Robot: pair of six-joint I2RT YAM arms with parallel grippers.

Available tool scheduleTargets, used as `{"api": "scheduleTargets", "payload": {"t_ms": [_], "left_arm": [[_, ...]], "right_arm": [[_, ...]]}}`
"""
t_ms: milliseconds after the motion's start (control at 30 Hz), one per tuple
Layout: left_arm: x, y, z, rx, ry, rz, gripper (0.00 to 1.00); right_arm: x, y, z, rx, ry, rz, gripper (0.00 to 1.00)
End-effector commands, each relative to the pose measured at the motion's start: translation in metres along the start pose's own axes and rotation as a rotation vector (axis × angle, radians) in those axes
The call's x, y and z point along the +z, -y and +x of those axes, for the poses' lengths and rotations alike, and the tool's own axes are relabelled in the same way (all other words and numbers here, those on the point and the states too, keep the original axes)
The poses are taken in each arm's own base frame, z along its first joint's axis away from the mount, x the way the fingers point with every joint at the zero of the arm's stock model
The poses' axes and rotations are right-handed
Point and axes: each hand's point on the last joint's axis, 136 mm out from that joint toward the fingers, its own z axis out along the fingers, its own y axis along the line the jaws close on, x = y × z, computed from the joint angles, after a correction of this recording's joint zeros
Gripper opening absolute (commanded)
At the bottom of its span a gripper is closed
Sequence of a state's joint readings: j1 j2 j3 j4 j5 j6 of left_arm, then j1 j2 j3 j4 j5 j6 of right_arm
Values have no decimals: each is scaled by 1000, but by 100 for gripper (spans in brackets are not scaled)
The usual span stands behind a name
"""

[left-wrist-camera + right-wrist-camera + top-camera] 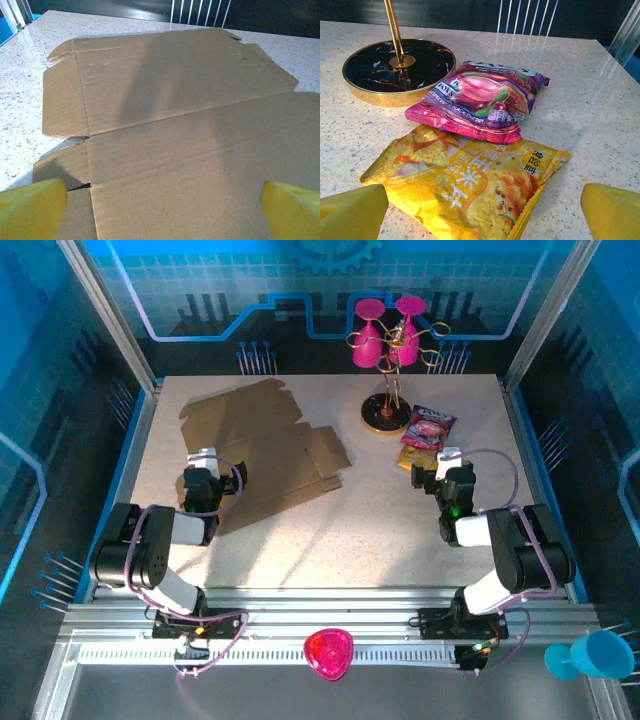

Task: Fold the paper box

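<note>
Left gripper [207, 475] is wide open and empty, sitting over the near-left part of the paper box [265, 455]. Top view: the box lies flat and unfolded on the tabletop [390, 540], at 10 o'clock from center. Right gripper [447, 472] is open too, nothing in it, just short of a yellow snack bag [418, 454]. A purple snack bag [431, 424] lies at 12 o'clock from that, just beside a round stand base [384, 416].

Left wrist view: jaws spread, brown sheet [175, 115] flat beneath, creases and side flaps visible.

Right wrist view: jaws spread, yellow bag [470, 190] between them, purple bag [480, 100] touching its far edge, base [395, 67] at 11 o'clock.
</note>
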State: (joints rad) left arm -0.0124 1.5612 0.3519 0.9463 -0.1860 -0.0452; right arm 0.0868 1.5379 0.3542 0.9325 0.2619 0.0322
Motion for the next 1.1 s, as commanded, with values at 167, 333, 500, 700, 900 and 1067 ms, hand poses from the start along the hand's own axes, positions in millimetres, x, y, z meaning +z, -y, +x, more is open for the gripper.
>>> {"api": "scheduleTargets", "payload": {"t_ms": [167,333,500,700,900,1067], "left_arm": [[1,2,-12,18,27,1,99],[1,2,-11,19,25,1,99],[1,2,-11,19,25,0,99],[1,3,-11,20,24,1,99],[-10,8,-22,52,74,-13,99],[-64,46,-92,115,240,-95,99]], "right_arm": [[3,-3,-10,-13,28,7,100],[3,-3,-10,-12,29,7,100],[3,-3,-10,-16,29,8,100],[3,-3,-11,-14,29,6,100],[-21,-6,-20,-37,137,10,100],[-73,-23,-110,-134,347,148,100]]}}
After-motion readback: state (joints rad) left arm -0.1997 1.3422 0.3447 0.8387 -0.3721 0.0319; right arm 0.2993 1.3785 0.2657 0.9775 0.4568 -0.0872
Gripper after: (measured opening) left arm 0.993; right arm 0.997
